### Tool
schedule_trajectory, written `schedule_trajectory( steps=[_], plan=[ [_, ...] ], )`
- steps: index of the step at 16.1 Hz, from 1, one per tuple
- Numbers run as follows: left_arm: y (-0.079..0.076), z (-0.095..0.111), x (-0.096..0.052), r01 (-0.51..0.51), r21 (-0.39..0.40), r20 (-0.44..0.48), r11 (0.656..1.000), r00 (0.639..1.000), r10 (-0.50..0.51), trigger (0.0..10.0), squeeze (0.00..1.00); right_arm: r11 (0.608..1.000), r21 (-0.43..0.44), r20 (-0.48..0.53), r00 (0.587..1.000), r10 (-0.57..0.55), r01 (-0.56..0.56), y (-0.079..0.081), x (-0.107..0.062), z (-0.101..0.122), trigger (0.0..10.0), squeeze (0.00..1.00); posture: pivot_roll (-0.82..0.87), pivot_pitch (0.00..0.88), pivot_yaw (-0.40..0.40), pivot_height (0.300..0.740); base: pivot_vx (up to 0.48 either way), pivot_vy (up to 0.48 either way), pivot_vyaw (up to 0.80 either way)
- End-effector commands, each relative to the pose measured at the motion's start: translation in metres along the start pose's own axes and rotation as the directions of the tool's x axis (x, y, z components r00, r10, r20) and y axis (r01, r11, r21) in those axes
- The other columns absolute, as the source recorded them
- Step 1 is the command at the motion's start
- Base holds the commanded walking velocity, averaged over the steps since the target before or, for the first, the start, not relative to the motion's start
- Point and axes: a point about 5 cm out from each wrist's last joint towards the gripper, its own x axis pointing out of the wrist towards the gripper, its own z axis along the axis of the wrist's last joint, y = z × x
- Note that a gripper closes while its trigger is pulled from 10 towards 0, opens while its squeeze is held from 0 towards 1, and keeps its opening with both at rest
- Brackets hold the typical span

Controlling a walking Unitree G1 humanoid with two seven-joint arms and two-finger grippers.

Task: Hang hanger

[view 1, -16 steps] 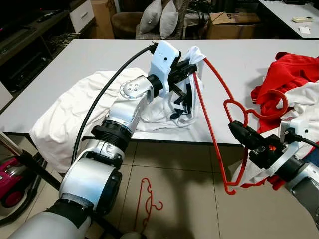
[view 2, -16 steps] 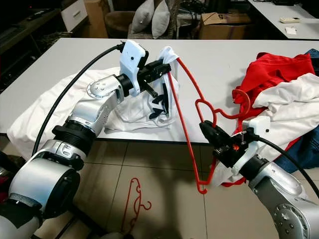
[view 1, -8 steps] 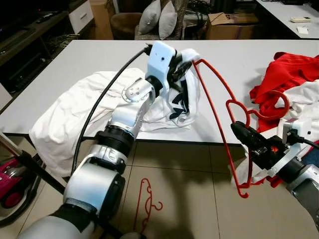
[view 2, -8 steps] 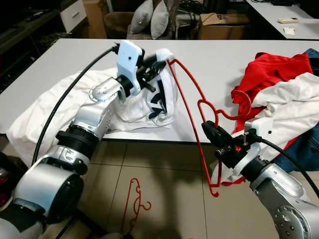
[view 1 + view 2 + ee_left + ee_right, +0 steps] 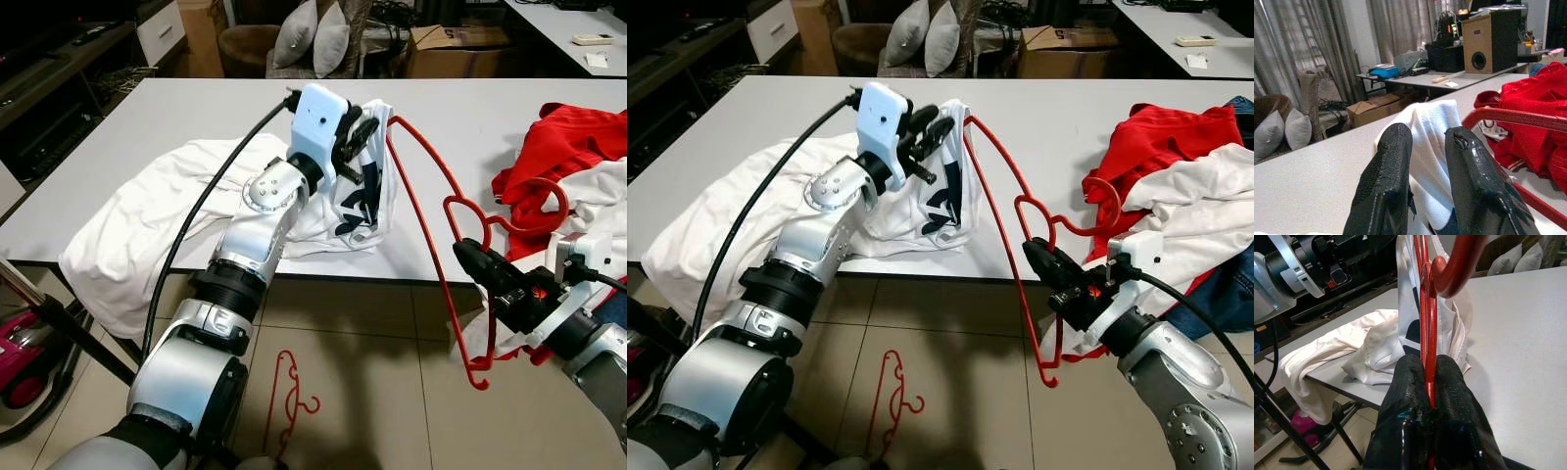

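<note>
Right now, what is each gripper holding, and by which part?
The right gripper pinches the red hanger just below its hook. The left gripper is open and empty beside a raised fold of the white printed shirt.

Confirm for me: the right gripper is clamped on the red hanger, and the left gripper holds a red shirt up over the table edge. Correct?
Not quite. The shirt by the open left gripper is white with a dark print, not red; the left eye view shows it. The red garment lies on the table to the right. The right gripper is indeed shut on the red hanger.
</note>
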Motion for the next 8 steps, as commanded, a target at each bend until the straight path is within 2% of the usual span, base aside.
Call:
schedule_trajectory(
  steps=[1, 2, 3, 5, 6, 8],
  plan=[
    [-0.0055, 0.0015, 0.0006, 0.034, -0.020, 0.004, 0.999, 0.999, -0.034, 10.0, 0.00, 1.000, -0.001, 0.010, 1.000, 0.017, -0.017, 0.0016, 0.0011, 0.0023, 10.0, 0.00, -0.11, 0.030, 0.071, 0.740, 0.000, 0.000, 0.00],
    [-0.0092, 0.0010, 0.0011, 0.055, -0.040, 0.003, 0.998, 0.999, -0.054, 10.0, 1.00, 1.000, -0.001, 0.011, 1.000, 0.019, -0.019, 0.0019, 0.0011, 0.0023, 10.0, 0.00, -0.11, 0.029, 0.073, 0.740, 0.000, 0.000, 0.00],
    [-0.0124, -0.0005, 0.0021, 0.067, -0.048, -0.007, 0.997, 0.998, -0.068, 10.0, 1.00, 1.000, -0.001, 0.011, 1.000, 0.020, -0.020, 0.0021, 0.0010, 0.0023, 10.0, 0.00, -0.11, 0.029, 0.073, 0.740, 0.000, 0.000, 0.00],
    [-0.0115, -0.0025, 0.0049, 0.027, -0.068, -0.022, 0.997, 0.999, -0.028, 10.0, 0.99, 1.000, -0.001, 0.012, 1.000, 0.024, -0.024, 0.0024, 0.0006, 0.0022, 10.0, 0.00, -0.12, 0.025, 0.075, 0.740, 0.000, 0.000, 0.00],
    [-0.0102, -0.0035, 0.0059, 0.013, -0.060, -0.034, 0.998, 0.999, -0.015, 10.0, 0.00, 1.000, -0.002, 0.011, 1.000, 0.028, -0.028, 0.0027, 0.0006, 0.0021, 10.0, 0.00, -0.12, 0.023, 0.076, 0.740, 0.000, 0.000, 0.00],
    [-0.0078, -0.0039, 0.0069, -0.009, -0.052, -0.046, 0.999, 0.999, 0.007, 10.0, 0.00, 1.000, -0.003, 0.011, 0.999, 0.031, -0.031, 0.0029, 0.0005, 0.0020, 10.0, 0.00, -0.12, 0.021, 0.077, 0.740, 0.000, 0.000, 0.00]
  ],
)
